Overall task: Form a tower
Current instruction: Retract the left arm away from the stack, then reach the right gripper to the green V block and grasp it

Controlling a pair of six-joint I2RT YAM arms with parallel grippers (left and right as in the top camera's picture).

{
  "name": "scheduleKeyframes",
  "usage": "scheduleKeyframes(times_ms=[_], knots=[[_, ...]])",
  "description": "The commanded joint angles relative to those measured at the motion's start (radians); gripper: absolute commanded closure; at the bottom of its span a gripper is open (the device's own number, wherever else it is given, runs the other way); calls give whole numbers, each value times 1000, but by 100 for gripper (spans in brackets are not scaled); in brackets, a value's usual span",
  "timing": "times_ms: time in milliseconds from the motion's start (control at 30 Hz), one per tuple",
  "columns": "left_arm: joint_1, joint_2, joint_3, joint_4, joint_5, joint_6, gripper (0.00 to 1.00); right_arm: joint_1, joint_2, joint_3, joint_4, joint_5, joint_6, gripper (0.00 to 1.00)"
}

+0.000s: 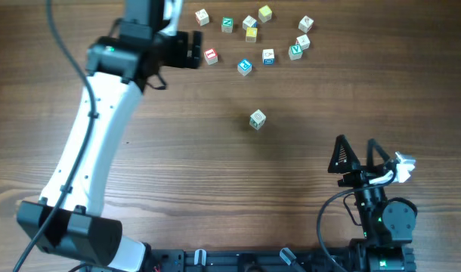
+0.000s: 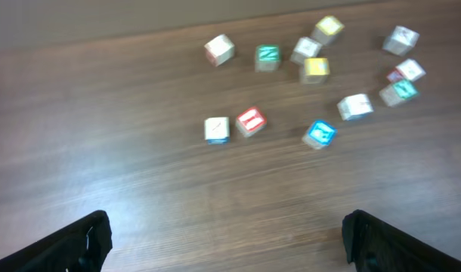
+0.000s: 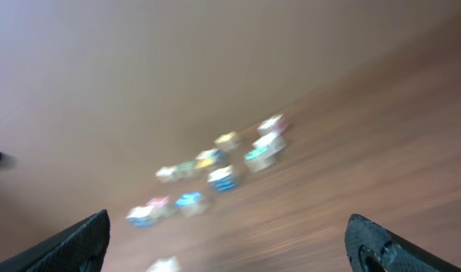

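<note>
The tower [image 1: 257, 119] stands alone near the middle of the table [image 1: 162, 151], well apart from both arms. From above only its top cube shows, so I cannot tell how many cubes it has. The loose cubes [image 1: 268, 56] lie scattered on the far side of the table, beyond the tower. The left gripper [image 1: 194, 47] is at the left end of this group, just beside a red cube [image 1: 210, 55]; its jaws are spread wide and hold nothing. In the left wrist view a white cube [image 2: 217, 129] lies just beside the red one, ahead of the dark fingers [image 2: 87, 242]. The right gripper [image 1: 356, 147] is at the near right side of the table, well apart from the tower, with its jaws also spread and empty. The right wrist view is blurred.
</note>
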Motion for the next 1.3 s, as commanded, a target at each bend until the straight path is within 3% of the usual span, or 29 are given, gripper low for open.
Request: scheduleKeyframes(times_ms=[0,33,67,167,333,433,500,567,633,733,833,1000,1200,1267], knots=[[123,-1,-21,-5,245,-33,0,-3,8,-1,11,-113,517,0],[151,-2,-29,-6,254,-33,0,-3,8,-1,61,-158,507,0],[180,-3,-43,-5,254,-33,0,-3,9,2,136,-243,355,0],[227,-10,-99,-1,254,-33,0,-3,57,68,94,-249,290,1],[229,-218,-309,103,227,-9,0,-3,447,384,-13,-251,21,1],[229,-425,-536,207,219,-9,0,-3,738,647,-191,-251,-156,1],[229,-619,-729,282,205,-11,0,3,1001,946,-446,-250,-281,0],[229,-713,-808,288,185,-11,0,20,1207,1207,-668,-250,-367,0],[229,-728,-824,249,185,-11,0,21,1336,1347,-753,-260,-339,0],[229,-707,-824,180,185,-11,0,21,1427,1361,-733,-281,-300,0],[229,-679,-824,173,185,-11,0,68,1478,1362,-676,-318,-358,1],[229,-638,-824,173,185,-11,0,153,1567,1443,-615,-149,-359,0],[229,-621,-824,171,185,-11,0,156,2004,1793,-677,56,-271,1],[229,-621,-824,171,185,-11,0,156,2102,1806,-603,44,-348,1]])
